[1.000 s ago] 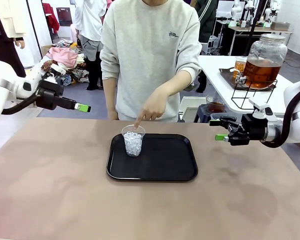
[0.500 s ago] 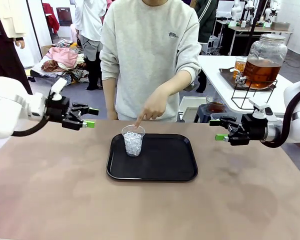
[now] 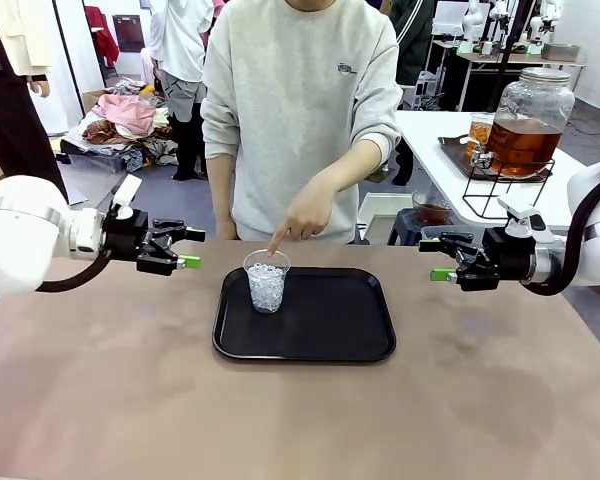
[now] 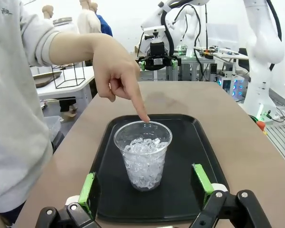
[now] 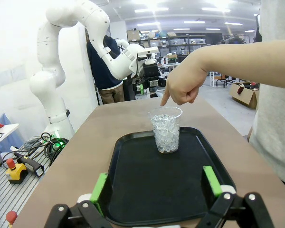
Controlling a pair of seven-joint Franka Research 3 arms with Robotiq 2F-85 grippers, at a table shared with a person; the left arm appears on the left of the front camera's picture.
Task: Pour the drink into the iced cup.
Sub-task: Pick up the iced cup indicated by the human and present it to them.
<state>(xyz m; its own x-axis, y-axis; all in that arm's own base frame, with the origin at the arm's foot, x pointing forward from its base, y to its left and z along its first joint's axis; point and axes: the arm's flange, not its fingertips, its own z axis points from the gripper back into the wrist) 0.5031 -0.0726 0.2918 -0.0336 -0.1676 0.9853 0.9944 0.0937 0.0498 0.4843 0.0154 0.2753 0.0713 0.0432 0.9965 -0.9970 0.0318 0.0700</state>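
Now left arm (image 3: 40, 240) lower, nearer iced cup (image 3: 267, 282), right arm (image 3: 592, 232) unmoved.

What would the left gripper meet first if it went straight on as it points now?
Most likely the cup, which stands centred between the left gripper's open jaws on the tray. Depth is hard to judge.

Black tray (image 3: 330, 322) centred on brown table (image 3: 100, 400); clothes pile (image 3: 127, 113) (pink on top) far back left.
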